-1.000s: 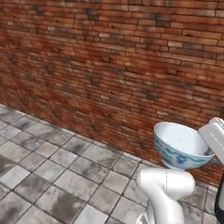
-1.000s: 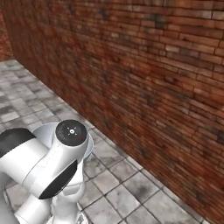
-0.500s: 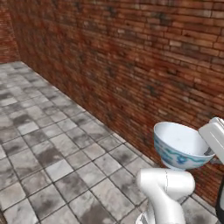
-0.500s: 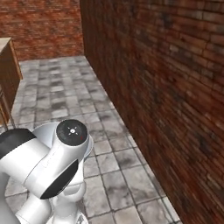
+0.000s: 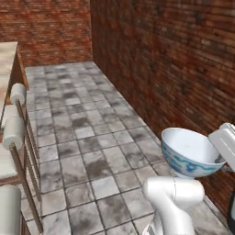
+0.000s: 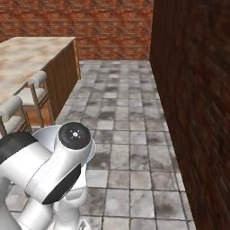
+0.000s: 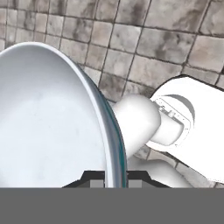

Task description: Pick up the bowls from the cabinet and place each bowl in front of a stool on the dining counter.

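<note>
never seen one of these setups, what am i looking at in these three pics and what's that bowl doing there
This is a rendered kitchen with a white robot arm on a base that can drive. Two pictures come from cameras on the base, behind the arm to its left and right; the third comes from a camera on the hand, looking along the gripper.

The gripper is shut on the rim of a white bowl with a blue pattern outside, held above the grey tiled floor beside a brick wall.

To the left stands the dining counter with its marbled top, with cream-cushioned stools lined up along it. In these pictures, nothing is seen on the counter top.

The bowl is apparently meant to end up on that counter, in front of a stool.
</note>
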